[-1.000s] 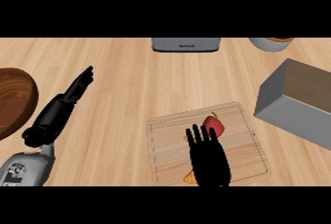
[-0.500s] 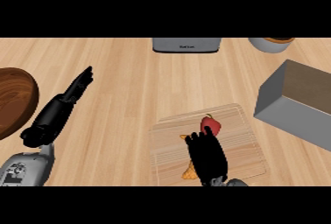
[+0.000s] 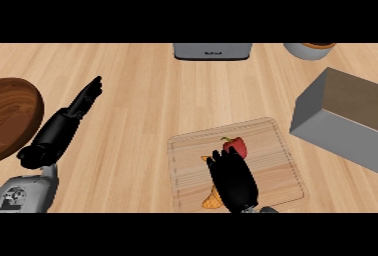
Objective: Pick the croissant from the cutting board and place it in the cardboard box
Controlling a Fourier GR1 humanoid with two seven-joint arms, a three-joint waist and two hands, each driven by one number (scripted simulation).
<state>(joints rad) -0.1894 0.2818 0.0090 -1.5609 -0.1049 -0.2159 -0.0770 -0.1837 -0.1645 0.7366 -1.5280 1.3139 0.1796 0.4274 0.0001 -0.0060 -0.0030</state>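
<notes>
Wood counter (image 3: 162,105) w/ cutting board (image 3: 277,150), cardboard box (image 3: 341,117)

Two matte black hands, left hand (image 3: 60,127) and right hand (image 3: 232,177), the left on a grey forearm (image 3: 26,192) bearing dark markings.

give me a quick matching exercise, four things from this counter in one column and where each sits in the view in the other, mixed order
Things:
1. wooden bowl
2. cardboard box
3. cutting board
4. red pepper

Places:
A. on the board, just beyond the right hand
B. far left edge
C. low centre, under the right hand
D. right side, past the board

Pairs: 1-B, 2-D, 3-C, 4-A
</notes>
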